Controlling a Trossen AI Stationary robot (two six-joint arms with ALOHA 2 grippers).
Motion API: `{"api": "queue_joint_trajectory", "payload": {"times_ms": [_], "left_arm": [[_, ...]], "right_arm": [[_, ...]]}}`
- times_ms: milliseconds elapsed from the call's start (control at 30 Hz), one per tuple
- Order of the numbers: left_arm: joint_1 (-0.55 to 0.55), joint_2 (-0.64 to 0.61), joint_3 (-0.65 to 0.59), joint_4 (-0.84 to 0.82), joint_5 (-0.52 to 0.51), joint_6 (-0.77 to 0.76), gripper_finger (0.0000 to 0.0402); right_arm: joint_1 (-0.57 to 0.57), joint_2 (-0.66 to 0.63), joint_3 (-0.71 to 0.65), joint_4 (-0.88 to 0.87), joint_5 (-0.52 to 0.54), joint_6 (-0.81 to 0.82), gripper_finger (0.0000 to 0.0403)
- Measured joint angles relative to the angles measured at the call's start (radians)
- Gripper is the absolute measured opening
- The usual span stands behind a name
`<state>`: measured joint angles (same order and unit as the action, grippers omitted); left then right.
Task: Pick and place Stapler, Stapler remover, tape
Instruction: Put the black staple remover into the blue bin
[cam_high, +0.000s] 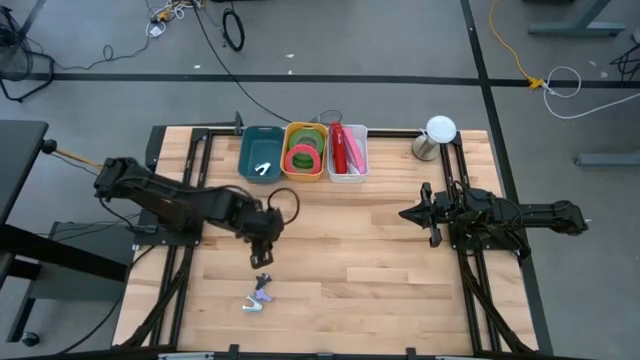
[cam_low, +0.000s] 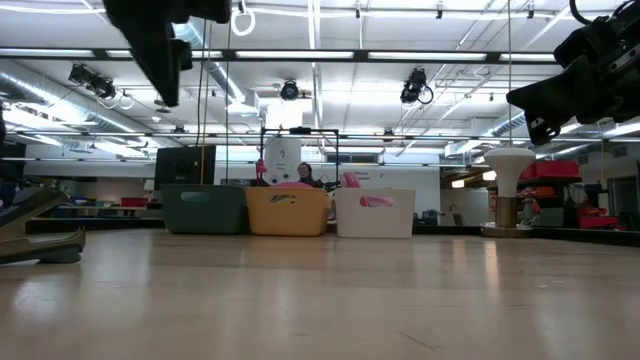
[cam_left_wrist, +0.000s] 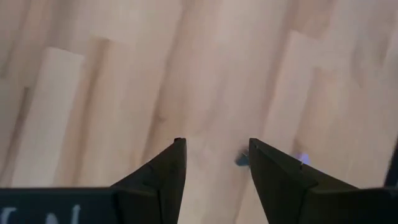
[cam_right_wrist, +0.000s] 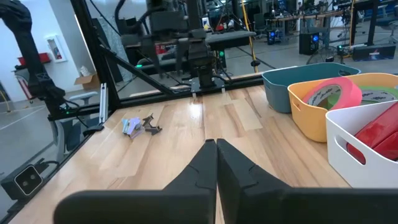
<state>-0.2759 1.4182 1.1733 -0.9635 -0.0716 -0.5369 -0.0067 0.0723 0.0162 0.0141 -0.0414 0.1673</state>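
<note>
The table (cam_high: 350, 260) is pale, smooth wood planks. The bins (cam_high: 262, 153) look like matt plastic. The tape (cam_right_wrist: 333, 93) looks glossy.

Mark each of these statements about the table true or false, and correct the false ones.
1. The red stapler lies in the white bin. True.
2. The left gripper grips the stapler remover. False: its fingers are open and empty above the table; the remover lies loose on the wood.
3. The right gripper is open. False: its fingers are shut.
4. The green tape sits in the yellow bin with a pink roll. True.
5. The teal bin is empty. False: a small white item lies inside.
</note>
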Motion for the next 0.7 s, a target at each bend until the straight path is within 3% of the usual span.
{"api": "queue_joint_trajectory", "payload": {"times_ms": [367, 700], "left_arm": [[-0.192, -0.052, -0.199, 0.216, -0.031, -0.242, 0.0177], [-0.335, -0.05, -0.293, 0.354, -0.113, -0.266, 0.0177]], "right_arm": [[0.0, 0.0, 0.0, 0.0, 0.0, 0.0, 0.0007], [0.0, 0.0, 0.0, 0.0, 0.0, 0.0, 0.0007]]}}
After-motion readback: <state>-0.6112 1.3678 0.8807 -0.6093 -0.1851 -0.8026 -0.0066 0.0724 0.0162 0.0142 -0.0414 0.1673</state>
